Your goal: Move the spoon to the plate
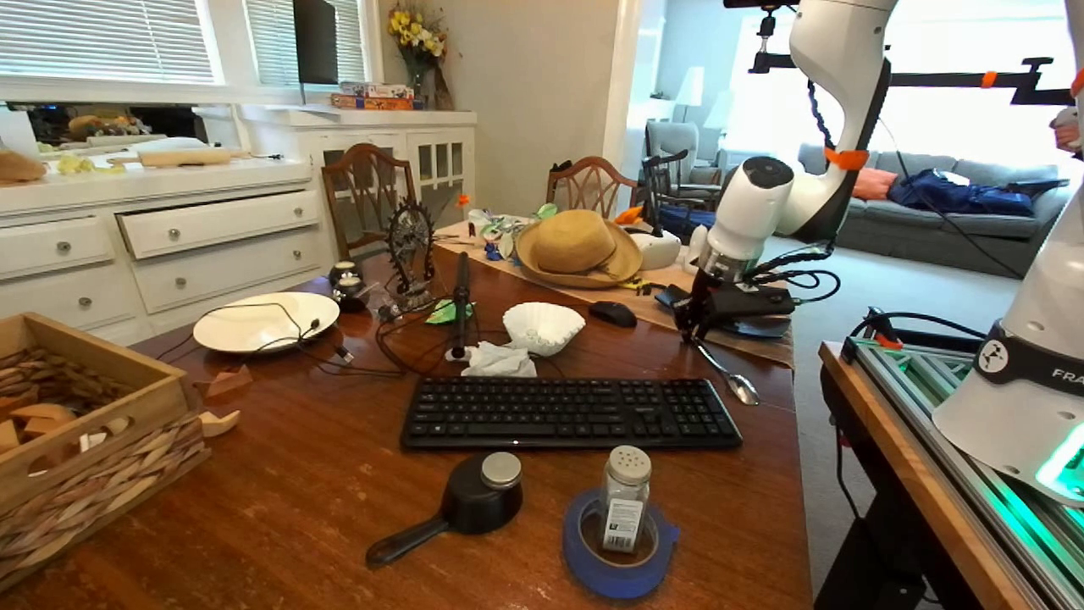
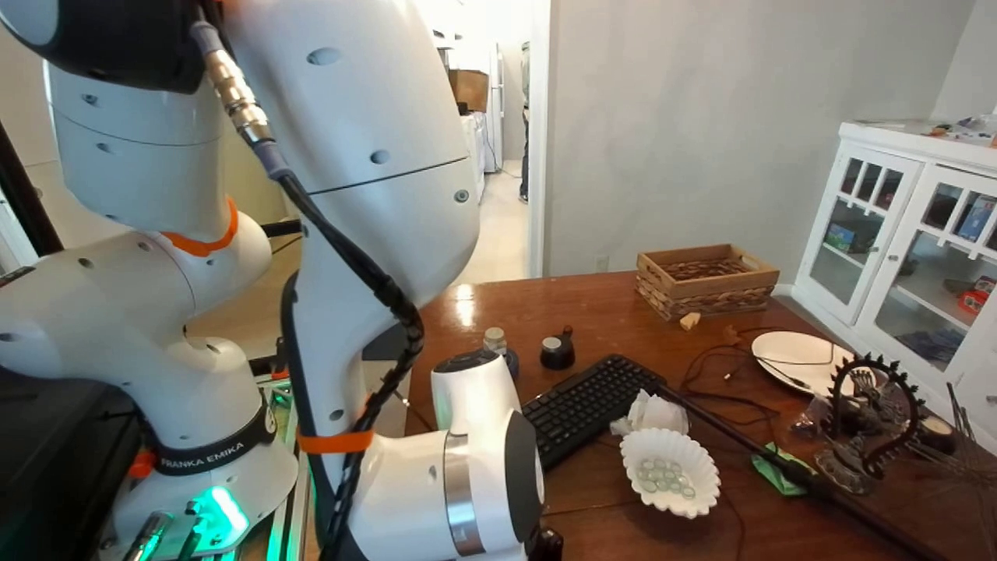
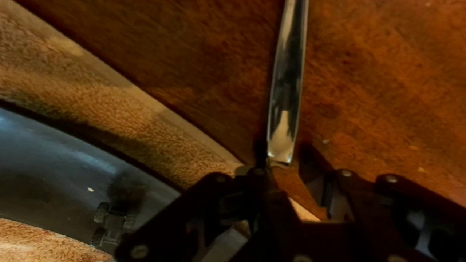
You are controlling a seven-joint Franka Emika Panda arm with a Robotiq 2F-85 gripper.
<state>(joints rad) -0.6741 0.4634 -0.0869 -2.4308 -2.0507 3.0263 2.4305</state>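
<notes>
Straddling the handle end of the spoon, my tool stands partly spread. Well away from it on the desk lies the plate.

Robot base — "FRANKA EMIKA".

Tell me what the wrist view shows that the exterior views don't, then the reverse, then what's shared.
Only the wrist view shows what looks like a toy car. Only the exterior views show the plate, bowl, keyboard and basket. All share the table; an exterior view also shares the gripper and spoon, though the wrist view catches just part of the handle.
</notes>
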